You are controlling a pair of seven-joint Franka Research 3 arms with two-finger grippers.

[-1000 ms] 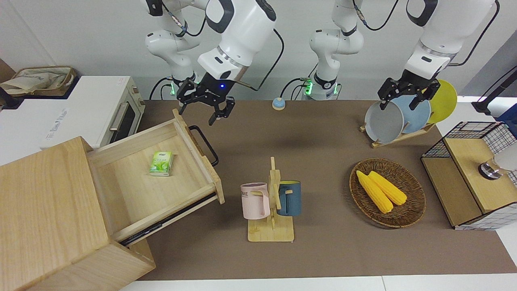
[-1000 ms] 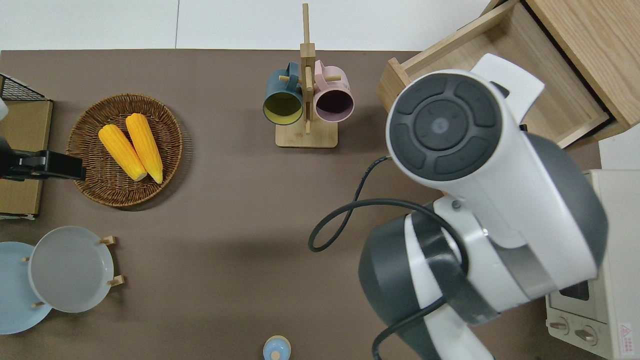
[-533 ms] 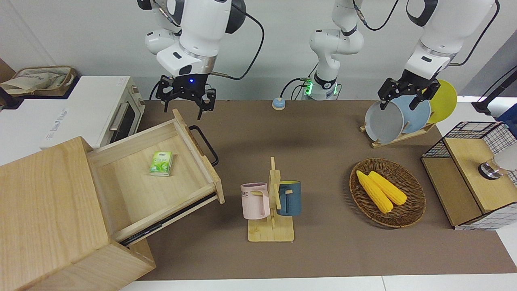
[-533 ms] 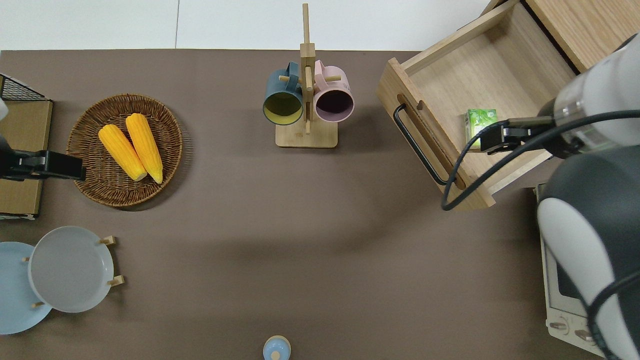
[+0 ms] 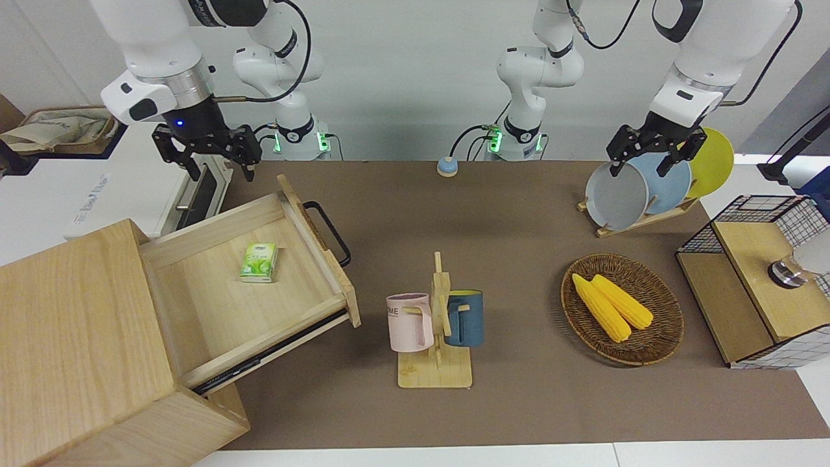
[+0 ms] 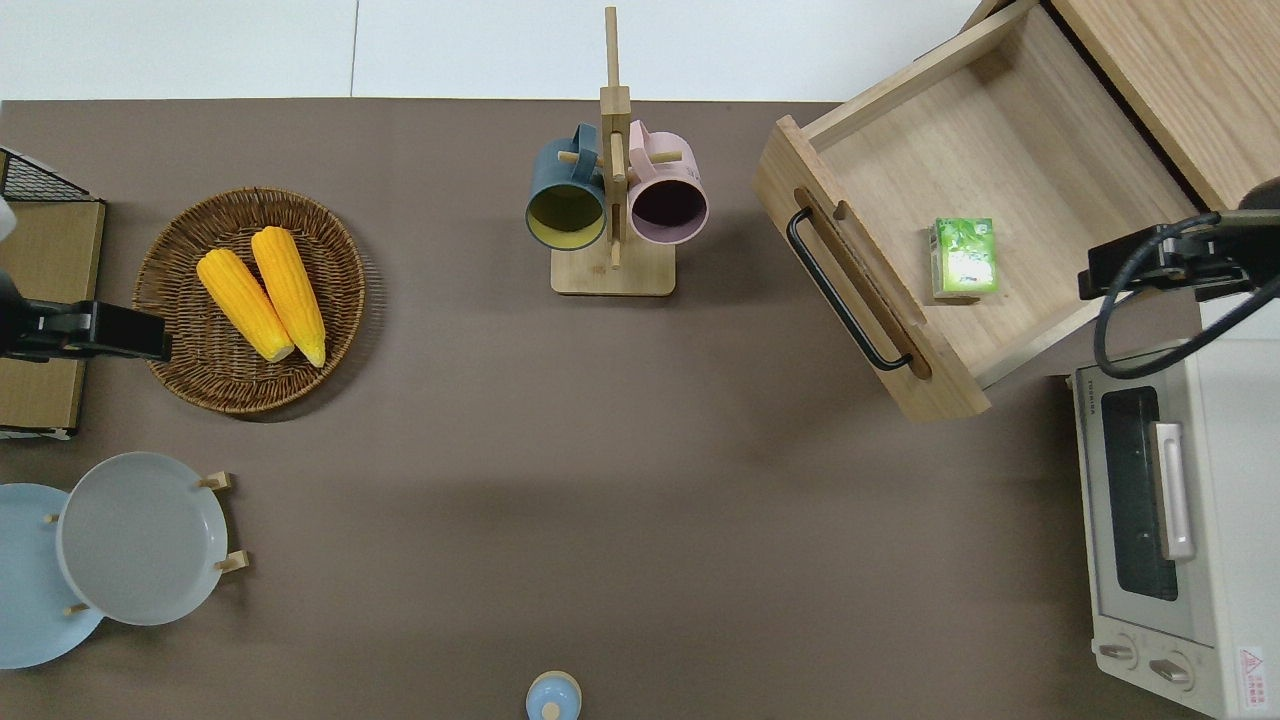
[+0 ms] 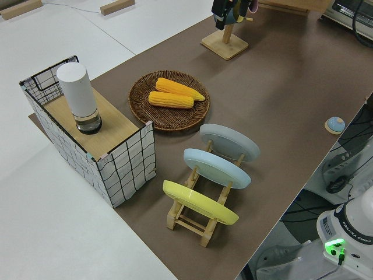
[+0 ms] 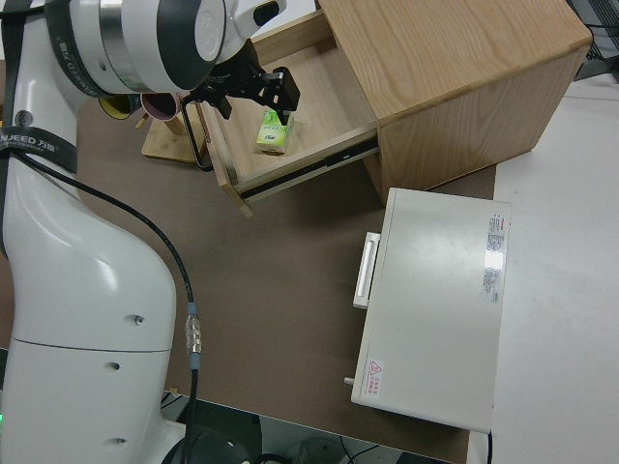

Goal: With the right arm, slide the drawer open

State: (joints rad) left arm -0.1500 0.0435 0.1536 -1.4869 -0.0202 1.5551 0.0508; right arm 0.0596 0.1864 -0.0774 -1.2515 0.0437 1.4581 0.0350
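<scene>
- We see the drawer [image 5: 246, 285] pulled well out of its box [image 5: 84, 350] at the right arm's end of the bench [image 5: 519, 214], angled toward the bench's middle.
- Its black bar handle [image 6: 845, 290] is free; nothing touches it.
- A small green packet [image 6: 962, 258] lies on the drawer floor.
- The right tool [image 5: 217, 152] hangs in the air with fingers apart and empty; in the overhead view it sits at the frame edge, by the drawer's corner nearest the oven [image 6: 1160, 520].
- The left arm is parked; its tool [image 5: 652, 152] has fingers apart.
- A mug rack [image 5: 436, 324] stands by the drawer's front, toward the bench's middle, and a basket of corn [image 5: 621, 308] farther along toward the left arm's end.
</scene>
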